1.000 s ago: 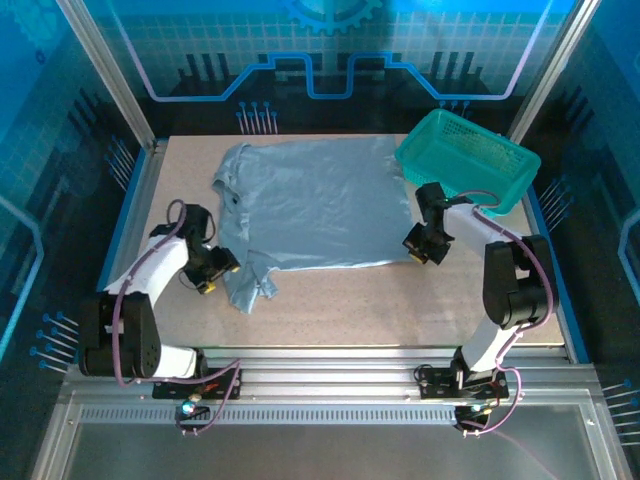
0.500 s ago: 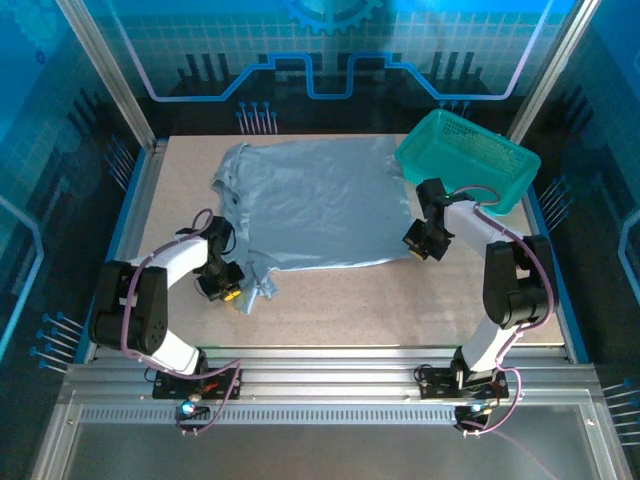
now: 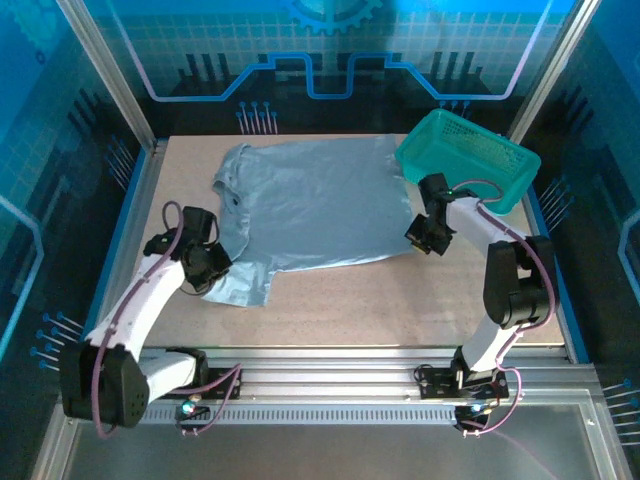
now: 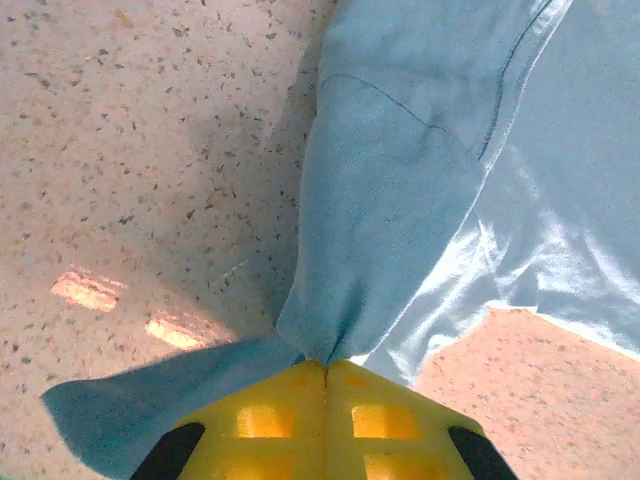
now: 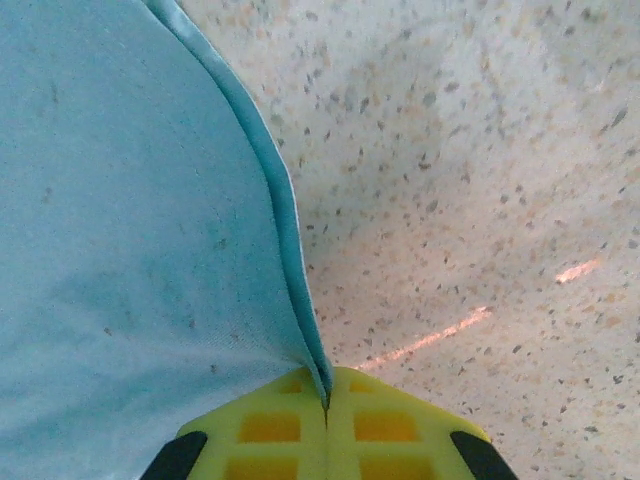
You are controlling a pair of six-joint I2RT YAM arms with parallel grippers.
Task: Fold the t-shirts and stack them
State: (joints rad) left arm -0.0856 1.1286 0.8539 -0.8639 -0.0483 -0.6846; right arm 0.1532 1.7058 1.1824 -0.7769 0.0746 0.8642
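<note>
T-shirt (image 3: 320,205) lies spread, no lettering showing, across the middle of the top view, its right edge near the basket (image 3: 470,160) at upper right. The left pincer (image 3: 205,270) and right pincer (image 3: 428,235) grip opposite sides, probably to pull it flat for folding.

Left wrist view: yellow fingers (image 4: 270,420) at bottom centre are pressed together on the bunched sleeve (image 4: 380,230).

Right wrist view: fingers pinch the hem (image 5: 285,220), with cloth on the left.

no readable text, labels or numbers
</note>
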